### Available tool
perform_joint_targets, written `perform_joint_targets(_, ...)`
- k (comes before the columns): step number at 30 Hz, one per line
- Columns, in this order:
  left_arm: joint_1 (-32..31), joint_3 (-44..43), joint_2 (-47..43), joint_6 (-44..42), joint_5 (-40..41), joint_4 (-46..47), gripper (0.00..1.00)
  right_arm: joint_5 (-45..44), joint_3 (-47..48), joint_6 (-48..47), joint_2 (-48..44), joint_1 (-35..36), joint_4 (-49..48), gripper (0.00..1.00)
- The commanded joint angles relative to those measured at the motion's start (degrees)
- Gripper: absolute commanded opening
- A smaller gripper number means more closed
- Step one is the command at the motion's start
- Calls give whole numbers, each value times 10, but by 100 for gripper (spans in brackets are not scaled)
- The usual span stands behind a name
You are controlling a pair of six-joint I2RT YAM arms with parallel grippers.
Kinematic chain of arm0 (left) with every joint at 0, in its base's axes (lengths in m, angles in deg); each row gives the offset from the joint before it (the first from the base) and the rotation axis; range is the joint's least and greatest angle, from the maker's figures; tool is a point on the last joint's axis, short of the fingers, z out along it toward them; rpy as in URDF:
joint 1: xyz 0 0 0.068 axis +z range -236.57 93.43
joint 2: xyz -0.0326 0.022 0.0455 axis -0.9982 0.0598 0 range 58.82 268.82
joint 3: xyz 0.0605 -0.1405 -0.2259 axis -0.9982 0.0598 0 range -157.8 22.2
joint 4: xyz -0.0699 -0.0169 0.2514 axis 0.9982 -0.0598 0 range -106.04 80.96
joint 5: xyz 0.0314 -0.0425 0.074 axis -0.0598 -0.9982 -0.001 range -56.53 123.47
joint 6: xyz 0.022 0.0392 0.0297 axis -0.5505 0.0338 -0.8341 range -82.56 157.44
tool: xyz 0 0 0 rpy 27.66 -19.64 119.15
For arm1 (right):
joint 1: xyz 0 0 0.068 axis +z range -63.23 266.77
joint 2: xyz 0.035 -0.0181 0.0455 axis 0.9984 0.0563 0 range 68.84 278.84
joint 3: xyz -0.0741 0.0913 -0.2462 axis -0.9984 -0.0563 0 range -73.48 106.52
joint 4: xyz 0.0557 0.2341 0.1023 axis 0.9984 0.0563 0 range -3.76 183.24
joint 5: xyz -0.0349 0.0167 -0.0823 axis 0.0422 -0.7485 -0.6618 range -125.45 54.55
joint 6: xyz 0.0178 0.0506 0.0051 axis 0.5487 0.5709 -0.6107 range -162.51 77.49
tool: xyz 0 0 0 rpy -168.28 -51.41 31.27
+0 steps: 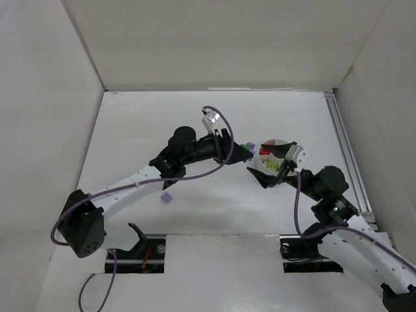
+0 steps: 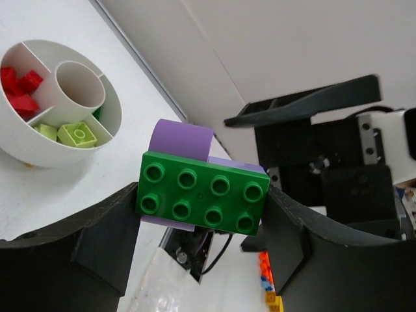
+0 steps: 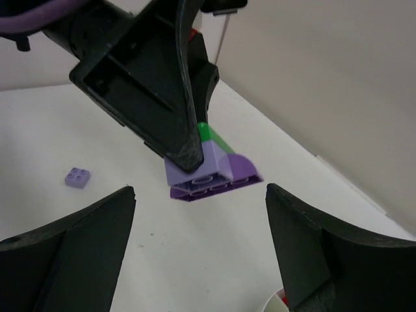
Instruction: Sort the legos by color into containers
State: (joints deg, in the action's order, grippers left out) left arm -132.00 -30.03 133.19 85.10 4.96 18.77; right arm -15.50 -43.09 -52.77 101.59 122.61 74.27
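The left gripper [image 2: 201,218] pinches a green brick [image 2: 203,194] joined to a lilac piece [image 2: 179,140]. The right gripper [image 3: 200,194] has its fingers spread, near the dish [image 2: 39,153].

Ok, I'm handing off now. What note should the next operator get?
Left gripper: shut on a green brick stacked on a lilac piece, near the dish.
Right gripper: open, empty, by the dish.
Done: reds and limes sit in separate dish wedges.
Left: split and place the held pair, then fetch the lilac brick lying loose on the table.
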Motion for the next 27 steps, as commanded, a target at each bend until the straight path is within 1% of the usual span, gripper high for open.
perform_joint_targets(1, 3, -26, -8, -21, -66, 32, 35, 28, 35, -41, 3, 6, 11, 85)
perform_joint_targets(10, 3, -38, -8, -28, -98, 32, 35, 50, 75, -83, 35, 6, 33, 85)
perform_joint_targets(12, 3, -38, -3, -28, -98, 32, 35, 50, 80, -88, 43, 6, 43, 82)
perform_joint_targets(14, 3, -38, -3, -28, -98, 32, 35, 50, 80, -88, 43, 6, 43, 82)
perform_joint_targets(15, 3, -38, -3, -28, -98, 32, 35, 45, 80, -88, 43, 6, 43, 77)
perform_joint_targets(19, 3, -44, 10, -23, -103, 32, 35, 34, 80, -88, 29, 6, 43, 77)
perform_joint_targets(25, 3, -55, 27, -18, -114, 32, 35, 40, 80, -88, 24, 6, 43, 77)
perform_joint_targets(27, -3, -55, 27, -18, -114, 32, 35, 40, 80, -88, 29, 6, 43, 74)
